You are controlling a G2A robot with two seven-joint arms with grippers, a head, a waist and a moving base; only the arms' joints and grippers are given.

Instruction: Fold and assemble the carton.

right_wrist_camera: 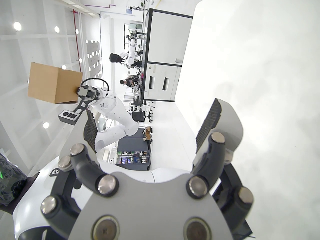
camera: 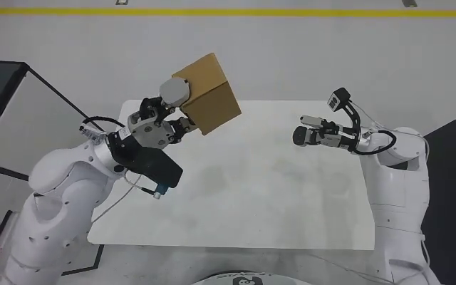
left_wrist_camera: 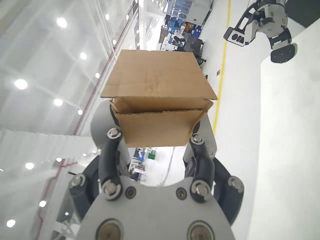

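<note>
Two-armed, yet grips the cardboard carton (camera: 206,92) with the left end effector (camera: 179,108) alone, pads pressed on two opposite sides at the box's unfinished end. Hangs tilted in the air over the far left corner of the counter (camera: 285,199), touching nothing else. Shows, from the left wrist, a gap between the outer flap and the inner one, so judged not yet closed at that end. Well apart, above the counter's right side: right end effector (camera: 298,135), fingers spread, nothing between them.

Risks a slip or a swing from here. Pinched by two opposite sides only, could pivot between the pads or crease the held panels under its own weight. Could spring open at the loose flap, with no second hold to press it shut. May fall past the counter's edge to the floor if let go at this corner.
</note>
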